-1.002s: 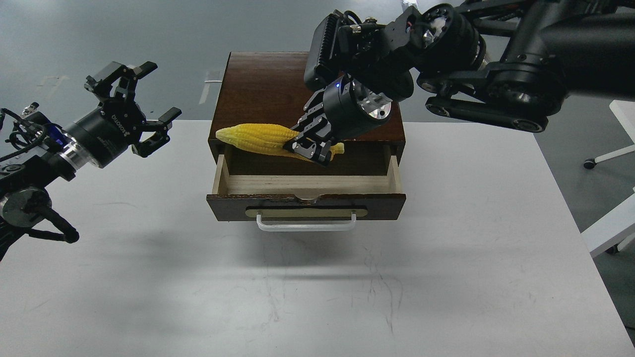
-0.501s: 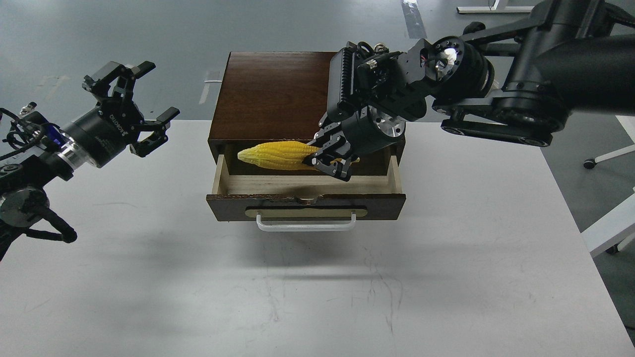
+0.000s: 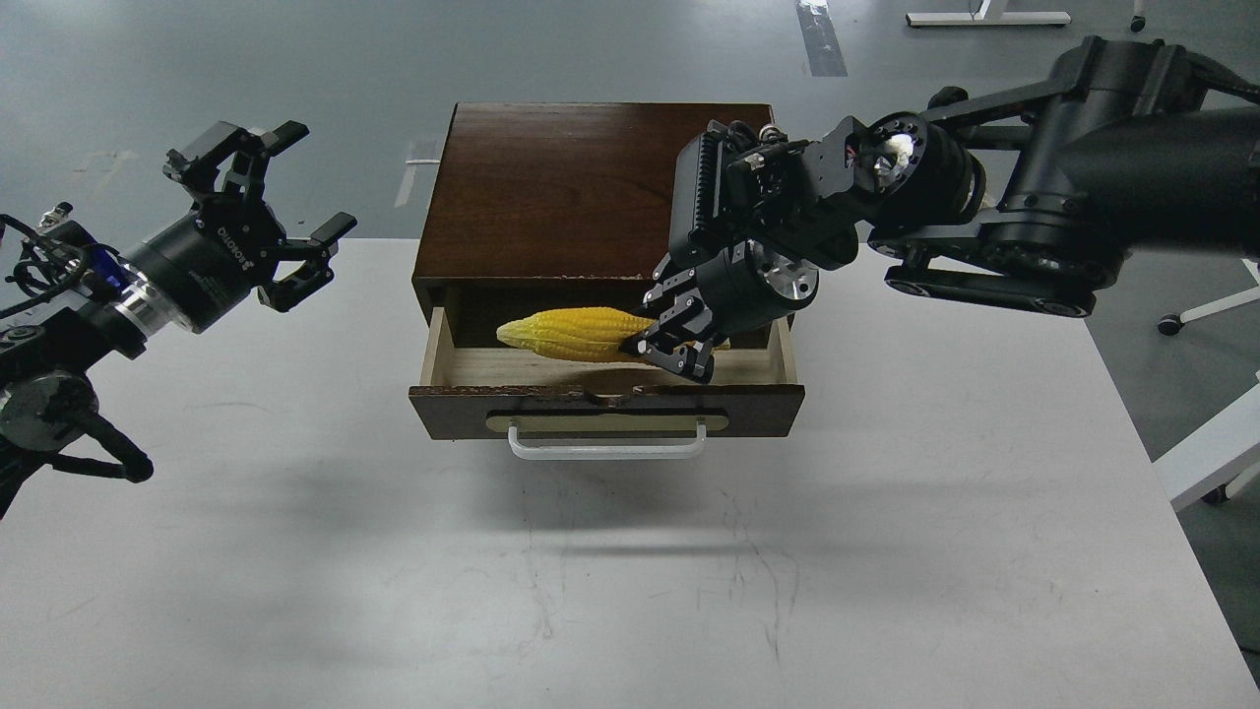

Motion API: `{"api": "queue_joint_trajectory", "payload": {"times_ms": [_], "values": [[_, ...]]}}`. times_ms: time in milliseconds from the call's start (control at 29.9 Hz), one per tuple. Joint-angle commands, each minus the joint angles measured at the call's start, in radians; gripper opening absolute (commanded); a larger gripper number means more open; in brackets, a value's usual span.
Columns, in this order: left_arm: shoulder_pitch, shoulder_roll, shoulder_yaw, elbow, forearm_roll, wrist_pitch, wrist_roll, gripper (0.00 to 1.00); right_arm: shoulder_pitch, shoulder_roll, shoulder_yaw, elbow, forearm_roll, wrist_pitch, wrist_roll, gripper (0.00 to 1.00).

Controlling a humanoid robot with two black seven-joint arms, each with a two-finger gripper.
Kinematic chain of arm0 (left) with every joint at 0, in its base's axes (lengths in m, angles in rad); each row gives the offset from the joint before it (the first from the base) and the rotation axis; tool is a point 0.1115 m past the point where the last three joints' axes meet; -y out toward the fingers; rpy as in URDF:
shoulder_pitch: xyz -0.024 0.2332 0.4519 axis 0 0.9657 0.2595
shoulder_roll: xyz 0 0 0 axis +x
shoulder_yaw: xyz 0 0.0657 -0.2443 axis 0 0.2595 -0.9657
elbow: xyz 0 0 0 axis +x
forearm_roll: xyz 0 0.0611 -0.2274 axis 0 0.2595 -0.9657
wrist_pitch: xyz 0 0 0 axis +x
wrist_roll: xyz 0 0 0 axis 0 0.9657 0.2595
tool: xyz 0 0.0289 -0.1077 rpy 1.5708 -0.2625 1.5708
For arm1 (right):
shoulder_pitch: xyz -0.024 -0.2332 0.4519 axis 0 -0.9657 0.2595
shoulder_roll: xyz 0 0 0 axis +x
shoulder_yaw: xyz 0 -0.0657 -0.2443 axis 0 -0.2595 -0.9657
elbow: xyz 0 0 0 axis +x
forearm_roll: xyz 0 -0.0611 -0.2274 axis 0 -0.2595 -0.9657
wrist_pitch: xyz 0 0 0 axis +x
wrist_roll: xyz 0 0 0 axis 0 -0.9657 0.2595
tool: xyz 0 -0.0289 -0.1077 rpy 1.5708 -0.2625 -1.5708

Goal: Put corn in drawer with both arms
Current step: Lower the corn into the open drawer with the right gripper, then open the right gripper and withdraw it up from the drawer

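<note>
The yellow corn (image 3: 571,333) lies level over the open drawer (image 3: 453,369), its tapered tip pointing left. My right gripper (image 3: 672,347) is opening around the corn's right end to let it go within the drawer's opening, just above the pale wood floor. The drawer is pulled out of the dark brown wooden box (image 3: 551,187), with a white bar handle (image 3: 606,448) on its front. My left gripper (image 3: 281,212) is open and empty, raised above the table to the left of the box.
The box stands at the far middle of the white table (image 3: 630,571). A white furniture piece (image 3: 1216,453) and a chair base (image 3: 1196,315) stand off the table's right edge. Grey floor lies beyond.
My right gripper has moved right and down with the corn, from over the box's front edge into the drawer opening. The left arm has not moved.
</note>
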Motion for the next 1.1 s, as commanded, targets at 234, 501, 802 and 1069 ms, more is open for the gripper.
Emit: {"api": "queue_joint_trajectory", "payload": {"times_ms": [234,501,802,1069], "values": [[0.0,0.001,0.0,0.0,0.0,0.0,0.0,0.98,-0.001,0.005,0.0,0.0,0.0,-0.001,0.0,0.5],[0.0,0.003,-0.002,0.0,0.0,0.0,0.0,0.98,-0.001,0.006,0.0,0.0,0.0,-0.001,0.0,0.51],[0.0,0.003,-0.002,0.0,0.0,-0.002,0.0,0.98,-0.001,0.006,0.002,0.0,0.0,-0.003,0.0,0.58],[-0.002,0.003,-0.002,0.0,0.0,0.0,0.0,0.98,-0.001,0.005,0.002,0.0,0.001,-0.003,0.0,0.6]]}}
